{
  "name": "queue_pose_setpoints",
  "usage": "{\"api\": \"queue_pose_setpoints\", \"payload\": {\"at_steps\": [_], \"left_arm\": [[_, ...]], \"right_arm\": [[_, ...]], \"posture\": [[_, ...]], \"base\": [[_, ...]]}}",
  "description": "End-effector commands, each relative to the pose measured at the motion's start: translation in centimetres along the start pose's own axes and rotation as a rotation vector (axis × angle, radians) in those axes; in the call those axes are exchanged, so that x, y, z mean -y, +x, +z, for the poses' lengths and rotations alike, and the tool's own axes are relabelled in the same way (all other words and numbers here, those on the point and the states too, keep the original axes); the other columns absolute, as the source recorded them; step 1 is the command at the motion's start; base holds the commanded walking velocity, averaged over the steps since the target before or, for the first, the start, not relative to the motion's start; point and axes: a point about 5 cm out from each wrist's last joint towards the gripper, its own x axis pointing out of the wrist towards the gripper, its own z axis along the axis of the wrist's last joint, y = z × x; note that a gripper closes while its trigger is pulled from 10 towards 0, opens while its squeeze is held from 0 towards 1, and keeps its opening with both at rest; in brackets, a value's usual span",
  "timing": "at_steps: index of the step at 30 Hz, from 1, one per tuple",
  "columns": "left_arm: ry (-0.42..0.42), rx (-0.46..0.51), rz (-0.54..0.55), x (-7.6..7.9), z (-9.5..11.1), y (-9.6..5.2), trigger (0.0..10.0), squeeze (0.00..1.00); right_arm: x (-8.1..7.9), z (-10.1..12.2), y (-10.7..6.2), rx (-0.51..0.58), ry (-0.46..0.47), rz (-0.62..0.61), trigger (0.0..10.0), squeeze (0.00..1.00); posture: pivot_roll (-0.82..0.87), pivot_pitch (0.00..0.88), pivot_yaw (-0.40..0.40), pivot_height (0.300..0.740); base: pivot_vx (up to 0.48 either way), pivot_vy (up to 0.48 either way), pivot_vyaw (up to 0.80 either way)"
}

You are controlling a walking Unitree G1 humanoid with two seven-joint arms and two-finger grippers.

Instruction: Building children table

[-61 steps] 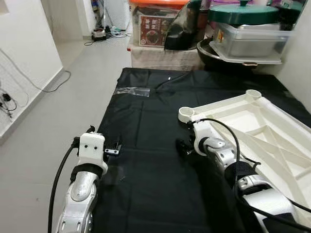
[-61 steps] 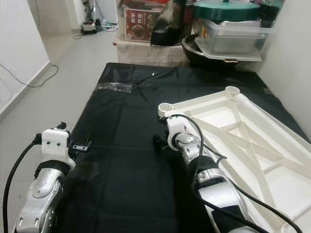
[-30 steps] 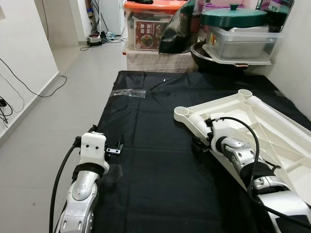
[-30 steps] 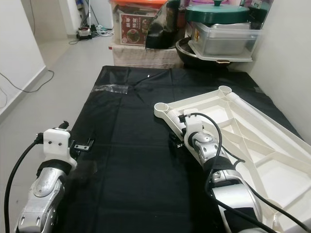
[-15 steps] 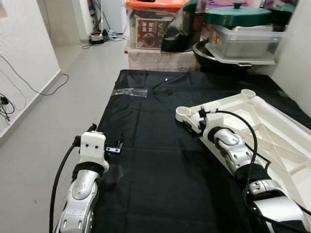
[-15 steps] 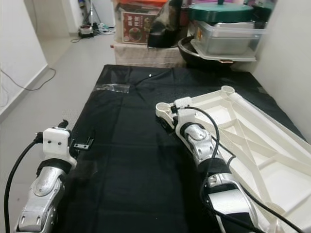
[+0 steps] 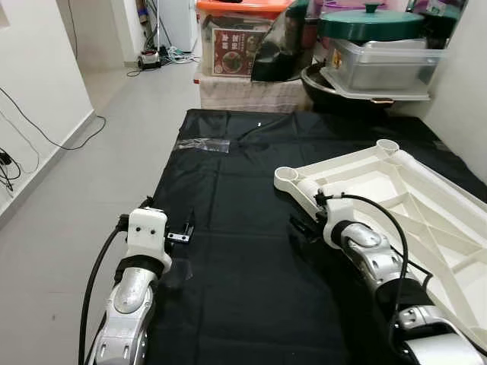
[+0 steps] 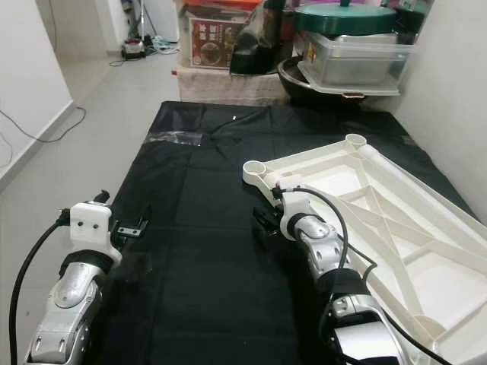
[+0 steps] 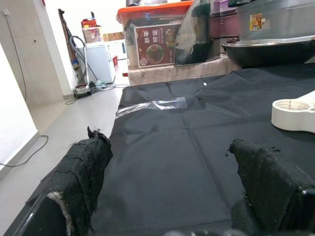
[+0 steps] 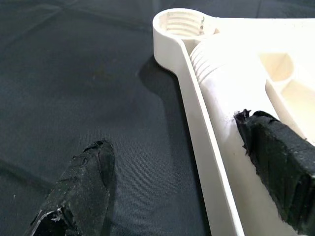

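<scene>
A black sheet [image 7: 236, 228] is covering a table above the grey floor [image 7: 99, 152], with storage boxes [image 7: 236, 46] stacked at its far end. Left tool [image 9: 172, 191] is hovering low over the sheet's left edge, fingers [image 9: 81, 177] spread wide, holding nothing. White upturned tabletop [image 7: 396, 198] is lying on the sheet's right half. Right tool [image 10: 182, 182] is spread wide, straddling the tabletop's left rim near 1 threaded corner socket [image 10: 184, 22].
</scene>
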Motion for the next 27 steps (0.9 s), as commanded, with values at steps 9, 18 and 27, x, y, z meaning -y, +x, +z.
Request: {"api": "queue_pose_setpoints", "payload": {"at_steps": [9,18,27], "left_arm": [[-0.01,-0.003,-0.001,0.1,-0.3,0.0,10.0,0.0],[-0.004,-0.01,0.001,0.0,-0.5,-0.1,10.0,0.0],[0.002,-0.026,-0.007,0.3,-0.8,-0.2,10.0,0.0]], "right_arm": [[-0.8,-1.6,-0.3,-0.116,0.005,0.121,10.0,0.0],[-0.5,-4.0,-1.0,-0.363,0.158,0.186,4.4,0.0],[0.5,-5.9,-1.9,-0.518,0.32,0.216,0.0,0.0]], "posture": [[-0.03,0.0,-0.058,0.74],[-0.02,0.0,-0.079,0.74],[-0.03,0.0,-0.081,0.74]], "base": [[0.0,0.0,0.0],[0.0,0.0,0.0],[0.0,0.0,0.0]]}}
